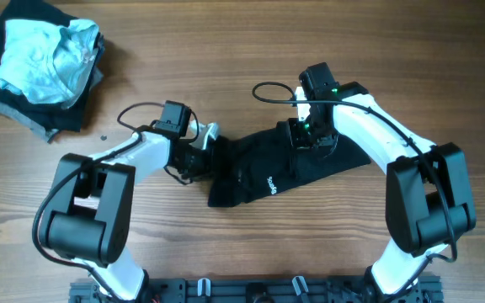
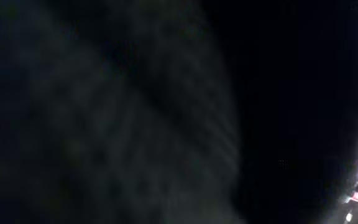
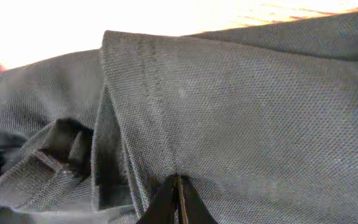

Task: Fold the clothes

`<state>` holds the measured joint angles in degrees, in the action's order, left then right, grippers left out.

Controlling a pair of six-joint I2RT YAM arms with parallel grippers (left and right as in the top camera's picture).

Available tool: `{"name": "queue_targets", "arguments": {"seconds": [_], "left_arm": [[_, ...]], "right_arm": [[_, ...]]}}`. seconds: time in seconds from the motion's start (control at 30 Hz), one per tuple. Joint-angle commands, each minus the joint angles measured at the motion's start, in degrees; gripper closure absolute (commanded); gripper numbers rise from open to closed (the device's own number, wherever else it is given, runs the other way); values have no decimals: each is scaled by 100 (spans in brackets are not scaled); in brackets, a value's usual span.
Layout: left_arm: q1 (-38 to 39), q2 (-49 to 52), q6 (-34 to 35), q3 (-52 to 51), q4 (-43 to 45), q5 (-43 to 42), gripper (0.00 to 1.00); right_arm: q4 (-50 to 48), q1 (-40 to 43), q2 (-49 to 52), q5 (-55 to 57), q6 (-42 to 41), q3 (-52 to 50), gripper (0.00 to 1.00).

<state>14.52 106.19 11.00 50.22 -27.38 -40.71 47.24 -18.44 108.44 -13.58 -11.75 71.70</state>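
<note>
A black garment (image 1: 268,172) lies bunched in a long strip across the middle of the table. My left gripper (image 1: 204,150) is at its left end; the left wrist view shows only dark blurred cloth (image 2: 104,124) pressed against the lens, so its jaws are hidden. My right gripper (image 1: 308,135) is over the garment's upper right part. In the right wrist view its fingers (image 3: 178,196) are pinched together on a fold of the black mesh cloth (image 3: 241,112).
A pile of clothes sits at the far left corner: a light blue garment (image 1: 45,59) on top of dark folded ones (image 1: 23,114). Bare wooden table (image 1: 226,50) surrounds the black garment.
</note>
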Motion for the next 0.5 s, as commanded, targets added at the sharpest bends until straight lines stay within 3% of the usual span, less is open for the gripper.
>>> {"name": "queue_targets", "arguments": {"seconds": [0.0,0.13,0.23,0.3,0.47], "left_arm": [[-389,358,247,-210,-984,1587,90],[-1290,-127,-361,1298,-3526,2417,90],[-1384,-341,-461,2424,-4503,2708,86],[-1106,-385,-455,3115,-4745,2677,83],[216,-365,-28,3156,-4308,2124,81]], "right_arm": [[90,28,-76,-127,-42,24,96],[247,48,-575,-125,-20,389,96],[166,48,-835,-120,-22,461,95],[142,48,-859,-72,-26,459,95],[186,81,-859,326,-44,459,94]]}}
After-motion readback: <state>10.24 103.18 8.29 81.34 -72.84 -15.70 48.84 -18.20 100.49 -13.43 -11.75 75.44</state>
